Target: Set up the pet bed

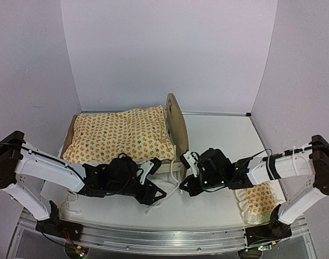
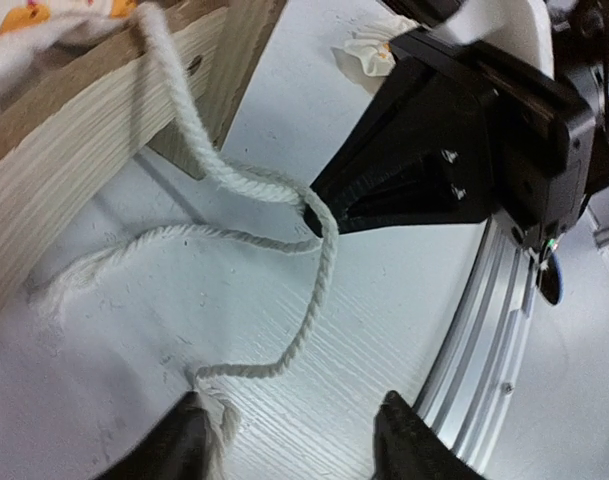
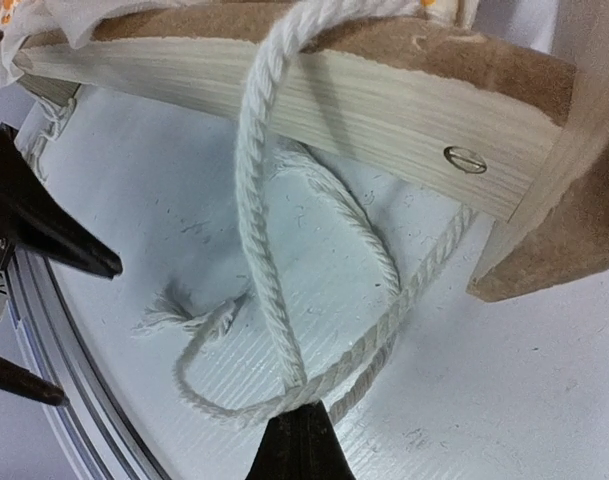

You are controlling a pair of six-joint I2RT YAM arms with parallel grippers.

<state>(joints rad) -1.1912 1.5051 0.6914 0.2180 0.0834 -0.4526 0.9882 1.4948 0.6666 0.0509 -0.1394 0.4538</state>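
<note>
Pinching the cord [image 3: 256, 200] in our right hand [image 3: 299, 425], clenched tight, probably to hold the loop for tying. Our left hand [image 2: 289, 440] is released, jaws apart beside the frayed end. We see the pet bed [image 3: 384, 110] just beyond both hands.

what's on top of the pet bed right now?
An orange-patterned quilt covers the top of the pet bed. A white cord drapes over its side rail down to the table. Whatever lies beneath the quilt is hidden.
</note>
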